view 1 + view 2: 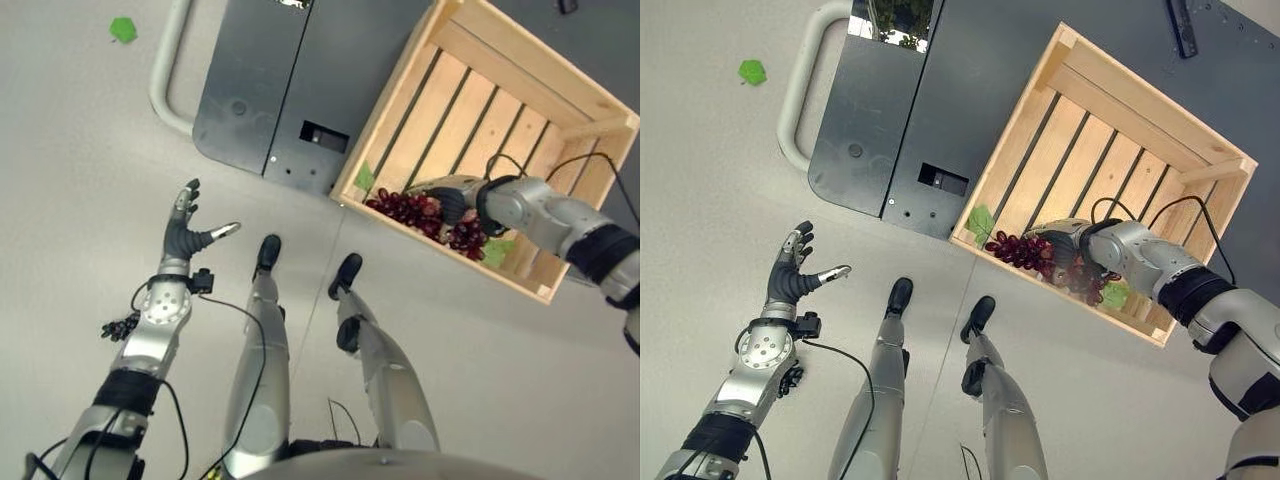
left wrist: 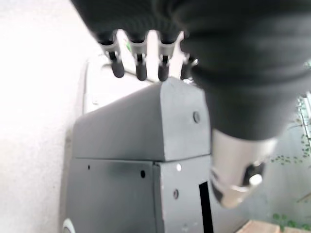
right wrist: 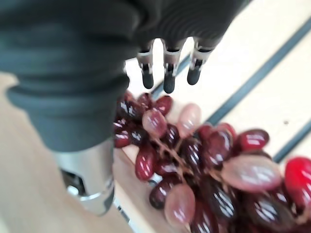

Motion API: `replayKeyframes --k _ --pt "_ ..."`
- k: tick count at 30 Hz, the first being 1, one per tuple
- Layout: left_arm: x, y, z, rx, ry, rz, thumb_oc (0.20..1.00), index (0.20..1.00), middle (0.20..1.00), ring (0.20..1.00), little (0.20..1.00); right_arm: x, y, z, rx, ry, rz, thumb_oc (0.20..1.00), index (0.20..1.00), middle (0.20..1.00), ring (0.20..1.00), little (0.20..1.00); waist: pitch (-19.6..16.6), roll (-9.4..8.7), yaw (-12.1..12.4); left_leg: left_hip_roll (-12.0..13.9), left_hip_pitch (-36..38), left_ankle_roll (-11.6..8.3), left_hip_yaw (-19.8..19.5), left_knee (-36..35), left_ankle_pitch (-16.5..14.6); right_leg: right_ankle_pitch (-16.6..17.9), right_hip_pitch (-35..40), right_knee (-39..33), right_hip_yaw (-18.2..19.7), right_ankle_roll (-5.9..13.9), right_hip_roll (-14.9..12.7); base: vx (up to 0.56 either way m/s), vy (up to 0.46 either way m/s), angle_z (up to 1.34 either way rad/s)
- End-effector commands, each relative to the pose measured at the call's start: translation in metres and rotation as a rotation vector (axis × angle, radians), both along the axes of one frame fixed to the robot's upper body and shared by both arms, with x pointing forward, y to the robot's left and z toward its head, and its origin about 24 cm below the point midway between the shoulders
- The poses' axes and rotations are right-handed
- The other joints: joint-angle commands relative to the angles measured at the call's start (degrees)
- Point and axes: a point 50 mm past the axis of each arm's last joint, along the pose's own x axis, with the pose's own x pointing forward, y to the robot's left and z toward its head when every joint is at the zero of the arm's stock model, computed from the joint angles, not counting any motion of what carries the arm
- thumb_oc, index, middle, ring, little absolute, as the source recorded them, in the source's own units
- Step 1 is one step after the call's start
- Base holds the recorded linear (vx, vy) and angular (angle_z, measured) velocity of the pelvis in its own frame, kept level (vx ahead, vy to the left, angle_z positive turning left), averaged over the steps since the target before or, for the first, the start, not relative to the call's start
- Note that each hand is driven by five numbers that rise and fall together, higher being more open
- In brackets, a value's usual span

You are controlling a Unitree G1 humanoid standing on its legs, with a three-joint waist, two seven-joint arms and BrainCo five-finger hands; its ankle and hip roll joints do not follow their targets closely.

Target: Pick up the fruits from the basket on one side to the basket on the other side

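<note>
A bunch of dark red grapes (image 1: 405, 208) lies on the slats at the near edge of a wooden crate (image 1: 480, 40). My right hand (image 1: 452, 198) reaches into the crate and hovers right over the bunch. In the right wrist view its fingers (image 3: 168, 73) are straight above the grapes (image 3: 194, 160) and the thumb (image 3: 90, 179) stands beside them, not closed round the fruit. My left hand (image 1: 185, 232) is held up over the bare floor at the left, fingers spread, holding nothing.
A grey metal base (image 1: 260, 90) with a pale tube handle (image 1: 165, 70) sits left of the crate. Green leaves (image 1: 365, 177) lie by the grapes in the crate. A loose green leaf (image 1: 122, 29) lies on the floor far left.
</note>
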Motion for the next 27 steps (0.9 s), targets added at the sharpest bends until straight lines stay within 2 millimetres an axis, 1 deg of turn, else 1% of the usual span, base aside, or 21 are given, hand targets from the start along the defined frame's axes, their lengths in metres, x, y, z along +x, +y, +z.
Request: replayKeyframes --k 1,4,5,6,8,9,10,11,17,27 --pt "0.001 -0.007 0.022 0.020 -0.115 -0.049 1.000 1.000 1.000 1.000 1.000 -0.004 -0.004 0.008 -0.026 0.013 0.015 1.000 1.000 1.000 1.000 1.000 0.1 0.10 -0.9 -0.6 0.9 0.48 1.2 -0.5 0.1 -10.7 1.2 9.0 -0.9 7.17 -2.8 0.02 -0.030 0.07" --pt "0.002 -0.008 0.023 0.017 -0.120 -0.051 1.000 1.000 1.000 1.000 1.000 -0.003 -0.001 0.006 -0.015 0.015 0.016 1.000 1.000 1.000 1.000 1.000 0.1 0.02 -0.5 -0.6 0.9 0.40 0.8 -0.8 0.2 -10.9 1.2 9.1 -1.3 7.13 -2.7 0.02 -0.032 0.05" --pt "0.002 -0.008 0.023 0.015 -0.120 -0.050 1.000 1.000 1.000 1.000 1.000 -0.003 0.000 0.005 -0.011 0.014 0.016 0.953 0.953 0.953 0.953 0.953 0.1 0.07 -0.4 -0.7 0.8 0.37 0.6 -0.9 0.2 -11.0 1.1 9.1 -1.4 7.11 -2.7 0.00 0.000 0.00" --pt "0.001 -0.009 0.023 0.015 -0.121 -0.050 1.000 1.000 1.000 1.000 1.000 -0.002 0.000 0.005 -0.009 0.013 0.016 0.834 0.834 0.834 0.834 0.834 0.1 0.17 -0.3 -0.6 0.8 0.35 0.5 -1.1 0.3 -11.1 1.0 9.2 -1.5 7.10 -2.7 0.00 0.000 0.00" --pt "0.001 -0.009 0.023 0.013 -0.118 -0.049 1.000 1.000 1.000 1.000 1.000 -0.001 0.002 0.004 -0.003 0.013 0.017 0.762 0.762 0.762 0.762 0.762 0.1 0.20 -0.3 -0.6 0.8 0.35 0.4 -1.3 0.4 -11.1 0.9 9.2 -1.6 7.08 -2.7 0.00 0.003 0.02" --pt "0.001 -0.009 0.023 0.015 -0.119 -0.048 1.000 1.000 1.000 1.000 1.000 0.001 0.005 0.003 0.006 0.008 0.016 0.457 0.457 0.457 0.457 0.457 0.1 0.29 -0.2 -0.5 0.6 0.36 0.4 -1.4 0.4 -11.1 0.6 9.3 -1.7 7.05 -2.7 0.01 0.008 0.05" --pt "0.001 -0.009 0.022 0.013 -0.116 -0.048 1.000 1.000 1.000 1.000 1.000 0.001 0.007 0.003 0.009 0.003 0.018 0.360 0.360 0.360 0.360 0.360 0.1 0.33 -0.1 -0.5 0.4 0.37 0.3 -1.4 0.4 -11.1 0.4 9.4 -1.7 7.06 -2.7 0.01 0.007 0.08" --pt "0.001 -0.009 0.022 0.009 -0.116 -0.048 1.000 1.000 1.000 1.000 1.000 0.003 0.008 0.004 0.010 -0.003 0.020 0.200 0.200 0.200 0.200 0.200 0.1 0.32 -0.1 -0.6 0.2 0.40 0.3 -1.3 0.4 -11.1 0.2 9.5 -1.6 7.04 -2.7 0.01 0.001 0.07" --pt "0.000 -0.011 0.022 -0.002 -0.121 -0.047 1.000 1.000 1.000 1.000 1.000 0.004 0.013 0.006 0.040 -0.031 0.032 0.200 0.200 0.200 0.200 0.200 0.1 0.14 -0.3 -0.6 -0.6 0.58 0.2 -1.2 0.4 -11.0 -0.5 9.4 -1.6 7.15 -2.6 0.00 0.001 0.02" --pt "0.000 -0.013 0.021 -0.002 -0.125 -0.046 1.000 1.000 1.000 1.000 1.000 0.004 0.015 0.011 0.058 -0.060 0.042 0.200 0.200 0.200 0.200 0.200 0.1 -0.03 -0.7 -0.7 -0.4 0.68 0.1 -1.6 0.4 -10.8 -0.3 8.9 -1.6 7.23 -2.6 0.00 0.000 0.00"
